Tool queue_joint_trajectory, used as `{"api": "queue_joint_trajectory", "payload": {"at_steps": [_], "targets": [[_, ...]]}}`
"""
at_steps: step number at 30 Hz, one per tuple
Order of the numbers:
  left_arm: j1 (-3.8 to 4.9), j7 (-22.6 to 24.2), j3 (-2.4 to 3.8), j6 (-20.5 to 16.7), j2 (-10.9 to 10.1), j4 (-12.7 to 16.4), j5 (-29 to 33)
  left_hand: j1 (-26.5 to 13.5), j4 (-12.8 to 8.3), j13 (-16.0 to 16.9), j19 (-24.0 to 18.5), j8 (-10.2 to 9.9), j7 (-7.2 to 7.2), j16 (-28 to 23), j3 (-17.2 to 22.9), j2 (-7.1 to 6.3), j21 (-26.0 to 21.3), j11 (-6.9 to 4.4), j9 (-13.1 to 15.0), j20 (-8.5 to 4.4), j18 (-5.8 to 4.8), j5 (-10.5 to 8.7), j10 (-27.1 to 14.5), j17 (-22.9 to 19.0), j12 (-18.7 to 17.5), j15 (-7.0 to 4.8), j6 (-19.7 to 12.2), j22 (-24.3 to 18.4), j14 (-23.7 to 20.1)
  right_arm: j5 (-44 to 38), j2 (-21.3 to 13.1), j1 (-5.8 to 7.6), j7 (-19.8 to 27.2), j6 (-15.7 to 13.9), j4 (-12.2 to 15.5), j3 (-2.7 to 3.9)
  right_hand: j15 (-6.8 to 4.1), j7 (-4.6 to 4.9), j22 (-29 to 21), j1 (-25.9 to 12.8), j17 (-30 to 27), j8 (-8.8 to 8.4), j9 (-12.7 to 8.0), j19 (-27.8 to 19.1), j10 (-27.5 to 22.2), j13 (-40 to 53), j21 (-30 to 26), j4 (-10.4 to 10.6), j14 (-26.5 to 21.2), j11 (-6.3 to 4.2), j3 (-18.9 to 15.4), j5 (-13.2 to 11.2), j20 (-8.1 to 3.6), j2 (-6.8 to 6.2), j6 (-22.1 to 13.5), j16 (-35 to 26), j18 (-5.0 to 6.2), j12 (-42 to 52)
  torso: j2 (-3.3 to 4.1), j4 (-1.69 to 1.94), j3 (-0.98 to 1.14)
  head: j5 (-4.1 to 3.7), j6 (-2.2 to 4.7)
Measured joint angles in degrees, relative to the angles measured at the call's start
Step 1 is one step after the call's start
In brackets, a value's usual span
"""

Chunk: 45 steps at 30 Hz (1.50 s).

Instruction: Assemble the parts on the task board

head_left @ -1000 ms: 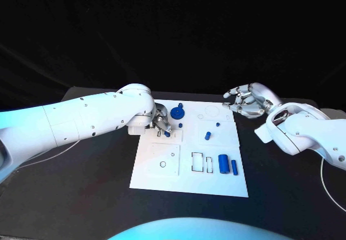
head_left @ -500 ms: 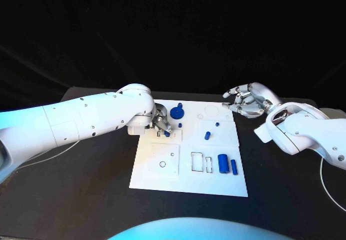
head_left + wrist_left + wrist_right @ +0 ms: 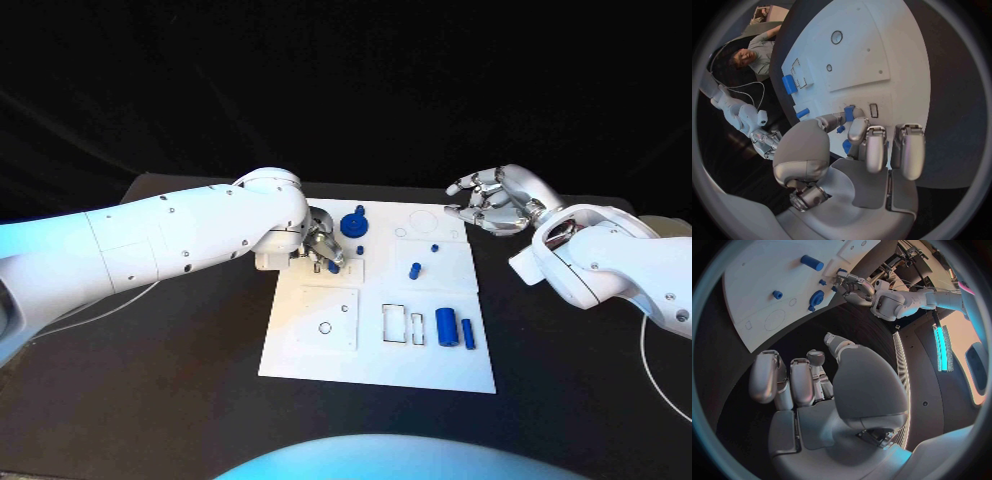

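On task board (image 3: 378,340), left hand (image 3: 320,247) pinches part (image 3: 849,113).

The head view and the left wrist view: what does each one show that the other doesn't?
Head view alone: the whole task board with the left arm. Left wrist view alone: a close look from behind the left hand, its fingers pinching a small blue part against the board. Both share the board, the left hand and the loose blue cylinder.
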Motion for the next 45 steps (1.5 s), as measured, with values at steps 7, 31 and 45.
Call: {"api": "queue_joint_trajectory", "payload": {"at_steps": [7, 31, 45], "targets": [[0.0, 0.0, 0.01, -0.1, 0.0, 0.0, 0.0, 0.4, 0.0, 0.1, 0.0, 0.0, -0.2, 0.0, 0.0, 0.39, 0.0, -0.09, 0.8, -0.39, 0.0, 0.98, 0.1, 0.0, 0.0, -0.15, -0.2, 0.0, 0.0, 0.0, 0.0, 0.0, 0.0, 0.0, 0.0, 0.0, 0.0, 0.0, 0.0, 0.0, 0.0, 0.0, 0.0, 0.0, 0.0, 0.0, 0.0, 0.0, 0.0, 0.0, 0.0, 0.0, 0.0, 0.0, 0.0, 0.0, 0.0, 0.0, 0.01, 0.01, -0.03, -0.03, -0.12], [-0.03, -0.2, -0.08, 0.0, 0.1, -0.3, 0.3, -3.0, 1.9, 0.1, 0.0, 0.0, -1.12, 0.0, -2.2, 0.03, 0.0, -0.09, 2.1, -0.38, 0.0, 0.06, 0.1, 0.0, 0.0, -0.14, 1.4, 0.0, 0.0, 0.0, -0.2, 0.0, 0.0, 0.0, 0.2, 0.0, 0.0, 0.0, 0.0, 0.2, -0.2, 0.24, 0.1, 0.0, -0.2, -0.4, -0.6, 0.3, 0.0, -0.21, 0.0, 0.0, 0.0, -0.24, 0.0, -0.2, 0.0, 0.0, 0.0, 0.01, 0.03, -0.12, -0.31], [-0.07, -0.4, -0.09, 0.5, 0.4, -0.6, 0.6, -4.5, 6.0, 0.1, 0.0, -0.5, -1.07, 0.0, -7.8, -0.11, 0.0, -0.08, 2.4, -0.37, 0.0, 0.08, 0.1, 0.0, 0.0, -0.14, 2.0, 0.0, 0.0, 0.0, -0.3, 0.0, 0.2, -0.1, 0.5, 0.0, 0.0, 0.0, -0.1, 0.2, -0.3, 0.24, 0.1, 0.2, -0.2, -0.5, -0.6, 0.3, 0.0, -0.21, 0.0, 0.0, -0.22, -0.24, 0.0, -0.2, 0.0, 0.0, -0.03, -0.02, 0.03, -0.23, -0.34]]}}
